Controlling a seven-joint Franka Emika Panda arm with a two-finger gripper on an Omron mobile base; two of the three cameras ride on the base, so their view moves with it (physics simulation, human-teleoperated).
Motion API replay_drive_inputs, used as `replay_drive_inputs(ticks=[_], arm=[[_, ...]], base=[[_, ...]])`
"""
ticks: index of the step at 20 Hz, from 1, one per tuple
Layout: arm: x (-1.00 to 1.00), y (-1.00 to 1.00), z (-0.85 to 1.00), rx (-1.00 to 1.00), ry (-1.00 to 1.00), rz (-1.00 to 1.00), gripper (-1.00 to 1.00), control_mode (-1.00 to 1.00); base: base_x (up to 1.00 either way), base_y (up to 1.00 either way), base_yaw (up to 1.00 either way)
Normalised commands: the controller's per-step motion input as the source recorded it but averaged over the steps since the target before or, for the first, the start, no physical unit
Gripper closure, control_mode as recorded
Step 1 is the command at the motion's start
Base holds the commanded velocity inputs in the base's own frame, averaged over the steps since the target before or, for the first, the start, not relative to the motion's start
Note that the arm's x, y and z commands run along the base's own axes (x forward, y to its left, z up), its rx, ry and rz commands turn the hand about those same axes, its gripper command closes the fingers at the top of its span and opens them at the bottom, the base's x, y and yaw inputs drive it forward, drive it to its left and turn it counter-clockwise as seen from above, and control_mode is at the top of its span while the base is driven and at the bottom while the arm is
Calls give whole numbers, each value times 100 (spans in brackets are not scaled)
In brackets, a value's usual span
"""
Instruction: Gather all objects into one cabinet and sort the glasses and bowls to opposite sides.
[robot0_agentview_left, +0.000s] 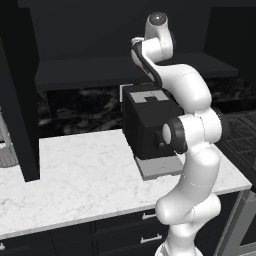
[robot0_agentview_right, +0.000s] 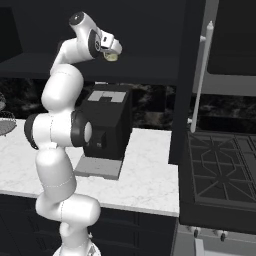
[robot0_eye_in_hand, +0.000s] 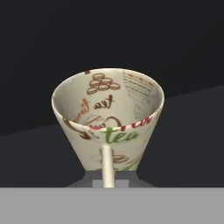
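Note:
A cream glass (robot0_eye_in_hand: 87, 151), a small tapered cup printed with brown and green tea lettering, lies tilted with its mouth toward the hand camera. My gripper (robot0_eye_in_hand: 107, 178) is shut on its pale handle, which runs up to the wall. In the right base view the gripper (robot0_agentview_right: 113, 52) holds the glass (robot0_agentview_right: 111, 57) high, just over the dark shelf (robot0_agentview_right: 150, 69) of the open black cabinet. The cabinet door (robot0_agentview_right: 187, 80) with its long silver bar handle (robot0_agentview_right: 202, 75) stands open to the right. The bowl is out of view.
A black coffee machine (robot0_agentview_left: 150, 125) stands on the white marble counter (robot0_agentview_left: 85, 175) under the shelf. A gas stove (robot0_agentview_right: 220, 170) lies to the right. Another open black door (robot0_agentview_left: 20, 100) hangs at the left, with a grey wire basket (robot0_agentview_left: 6, 152) beside it. Drawers (robot0_agentview_left: 120, 235) run below.

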Motion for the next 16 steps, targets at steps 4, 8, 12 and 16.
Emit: replay_drive_inputs(ticks=[4,8,12,16], arm=[[-1,0,0,0,0,-2,100,-100],[-38,0,2,2,0,-1,100,-100],[-55,0,19,2,-7,0,100,-100],[-73,0,29,-2,-12,0,100,-100]], base=[[0,0,0],[0,0,0],[0,0,0],[0,0,0]])
